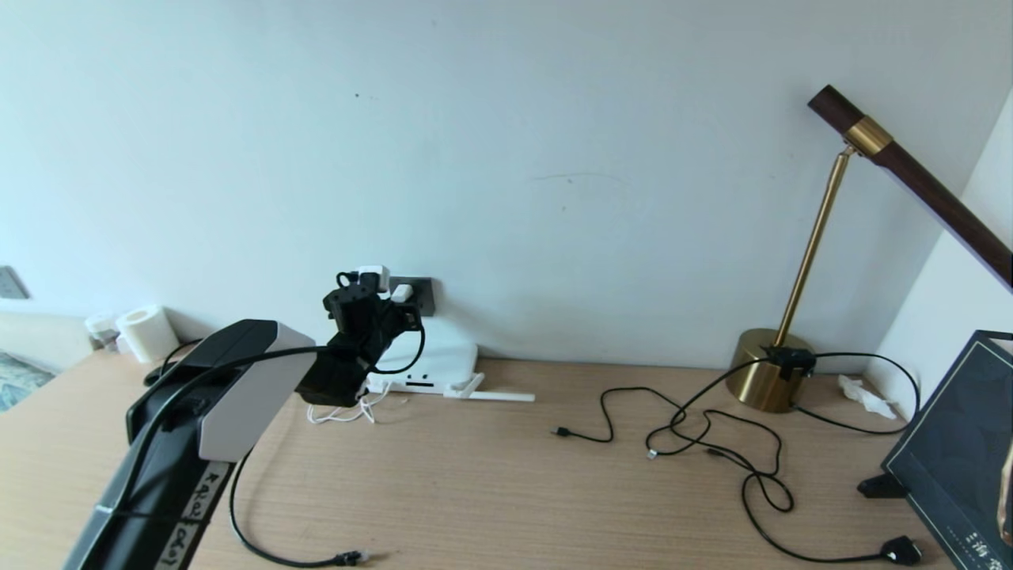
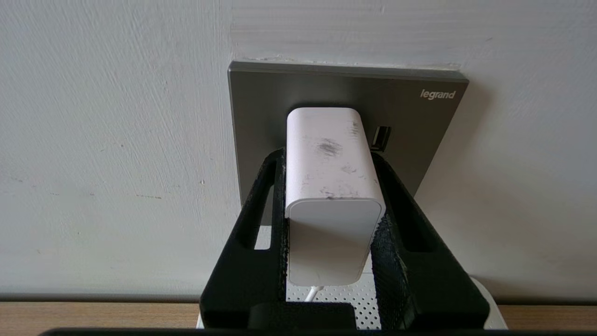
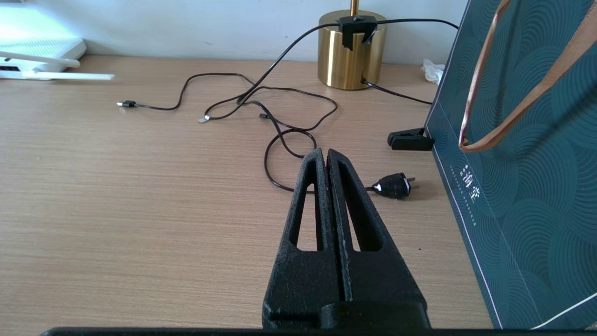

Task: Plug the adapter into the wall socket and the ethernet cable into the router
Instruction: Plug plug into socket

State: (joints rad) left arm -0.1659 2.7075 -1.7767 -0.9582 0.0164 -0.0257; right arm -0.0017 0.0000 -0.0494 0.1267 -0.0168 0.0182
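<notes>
Fingers of left gripper clamped on adapter at wall socket; prongs best pushed squarely home before release. Right gripper parked, closed empty.

White adapter pressed against dark wall socket.

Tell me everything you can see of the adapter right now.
The adapter is a small white rounded block of smooth plastic, scuffed with grey smudges on its upper face. A thin white cord shows below its rear end. It points level at the wall, front end against the dark grey wall socket, beside a small slot. The left gripper clamps it by both sides. How deep it sits cannot be seen.
</notes>
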